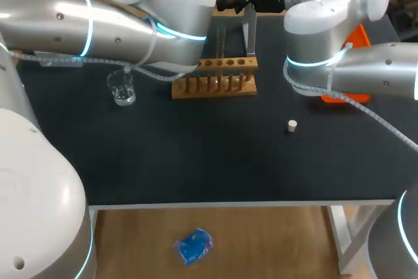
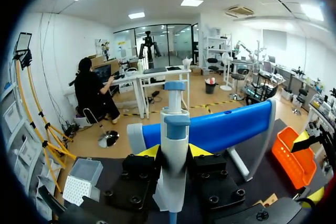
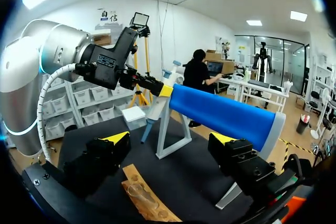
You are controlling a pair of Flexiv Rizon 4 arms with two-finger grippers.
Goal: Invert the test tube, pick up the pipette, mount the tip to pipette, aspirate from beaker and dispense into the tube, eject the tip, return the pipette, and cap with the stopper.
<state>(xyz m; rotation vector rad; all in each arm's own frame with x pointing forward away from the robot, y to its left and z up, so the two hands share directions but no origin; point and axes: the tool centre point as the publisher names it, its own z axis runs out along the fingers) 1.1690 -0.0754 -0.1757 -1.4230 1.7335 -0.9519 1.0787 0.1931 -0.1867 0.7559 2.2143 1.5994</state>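
Note:
My left gripper [image 2: 173, 151] is shut on the white and blue pipette [image 2: 171, 129], both yellow tips pressing its body. It holds the pipette beside the blue bar of the pipette stand [image 2: 226, 127] at the back of the table. In the right wrist view that same pipette [image 3: 154, 109] hangs tilted from the left gripper [image 3: 160, 90]. My right gripper [image 3: 170, 145] stands wide open with nothing between its fingers, in front of the stand [image 3: 226, 114] and above the wooden tube rack [image 3: 144, 198]. On the table are the rack [image 1: 215, 76], a glass beaker [image 1: 122, 87] and a small stopper [image 1: 292, 125].
An orange box [image 1: 346, 96] sits at the back right, partly behind my right arm. A white tip box [image 2: 81, 182] stands to one side of the left gripper. The dark tabletop [image 1: 196, 155] reaches forward to its front edge.

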